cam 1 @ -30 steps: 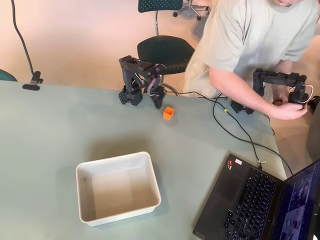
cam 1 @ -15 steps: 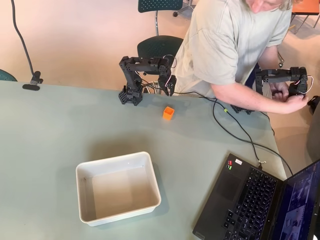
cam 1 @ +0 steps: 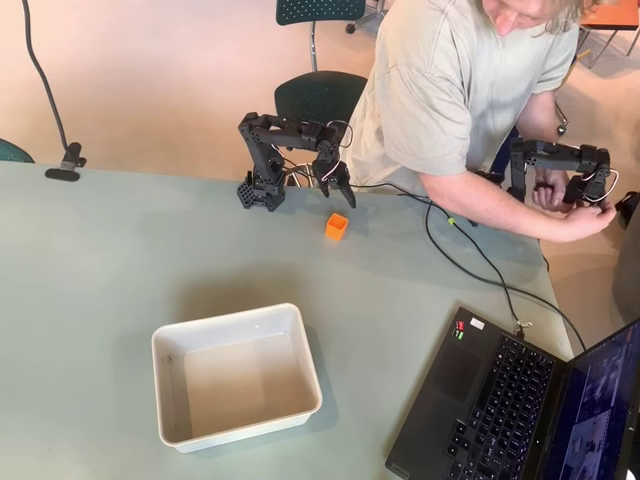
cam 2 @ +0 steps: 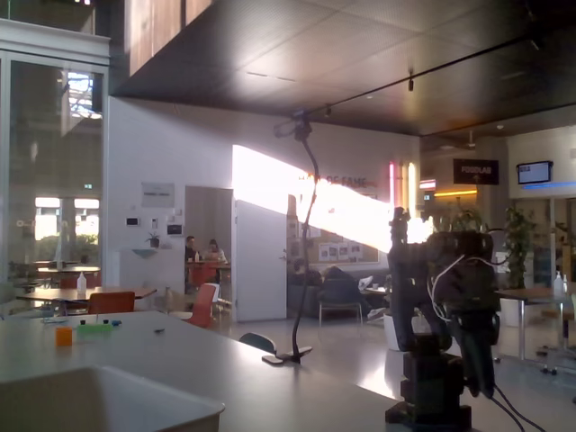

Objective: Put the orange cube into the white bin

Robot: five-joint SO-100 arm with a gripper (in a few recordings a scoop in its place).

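Note:
In the overhead view the orange cube [cam 1: 336, 226] rests on the pale green table [cam 1: 120, 260], near its far edge. My black gripper [cam 1: 338, 190] hangs just behind the cube, apart from it, fingers pointing down and spread open with nothing between them. The white bin [cam 1: 229, 321] sits empty at the table's front left, well away from the cube. The low fixed view has the arm at the right with the gripper [cam 2: 474, 360] pointing down, and the bin's rim [cam 2: 108, 385] at the bottom left.
A person leans over the far right edge; their forearm [cam 1: 480, 200] is close to the arm. A black cable [cam 1: 470, 260] crosses the table to a laptop [cam 1: 520, 400] at the front right. A camera stand [cam 1: 65, 165] is at the far left, a chair [cam 1: 320, 95] behind the arm.
The gripper swung right from beside the cube's left, rose, then dipped behind the cube with its fingers spread. The cube and bin stayed put. The person shifted.

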